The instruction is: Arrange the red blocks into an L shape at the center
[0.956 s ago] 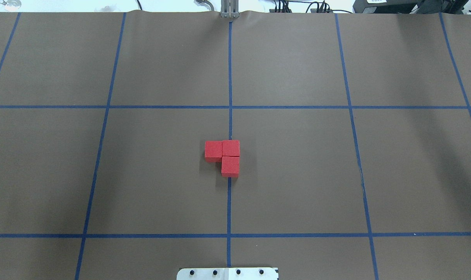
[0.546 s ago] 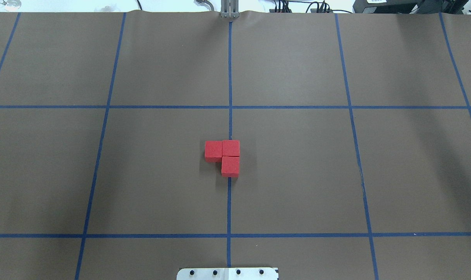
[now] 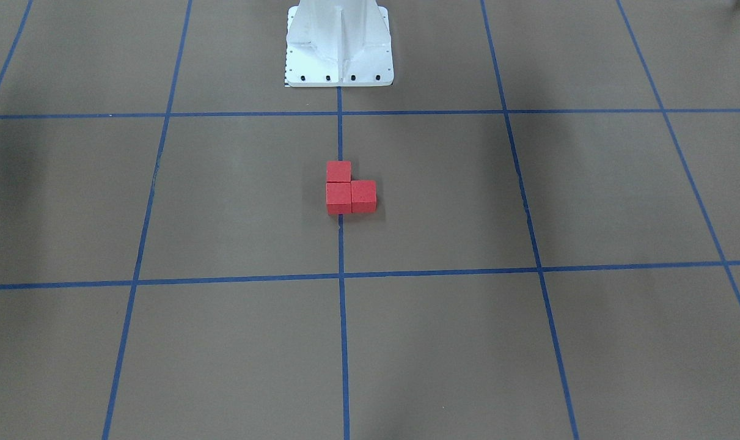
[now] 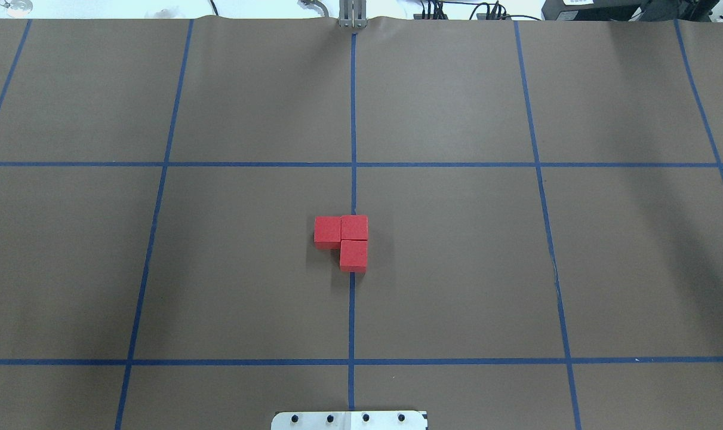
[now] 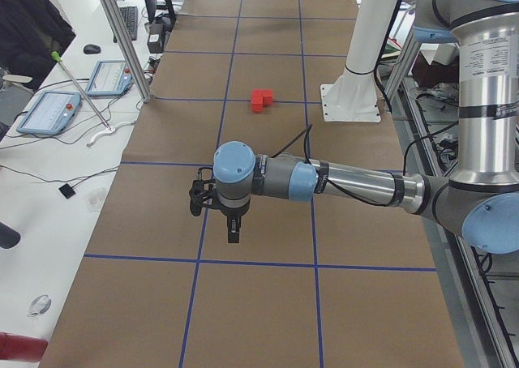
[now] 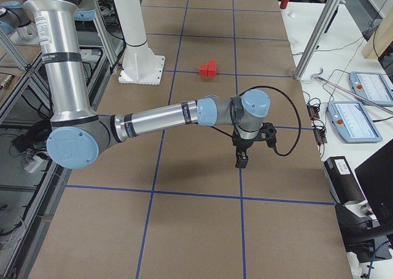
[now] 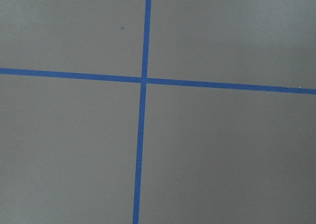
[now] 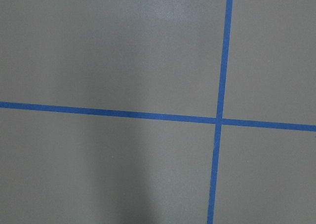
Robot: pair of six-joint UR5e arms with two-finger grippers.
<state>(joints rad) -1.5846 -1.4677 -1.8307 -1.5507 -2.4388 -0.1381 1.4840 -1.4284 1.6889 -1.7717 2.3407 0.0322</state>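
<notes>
The red blocks [image 4: 354, 230] are plain, the table [image 4: 457, 269] brown with a blue line grid [image 4: 351, 316], the base plate [image 4: 349, 420] white.

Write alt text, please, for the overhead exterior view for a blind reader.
Three red blocks touch in an L shape at the middle of a brown table with a blue tape grid: two side by side, the third nearer the camera against the right one. A white base plate shows at the bottom edge.

left pincer [image 5: 233, 237] over table [image 5: 268, 303], red blocks [image 5: 261, 100] well beyond
</notes>
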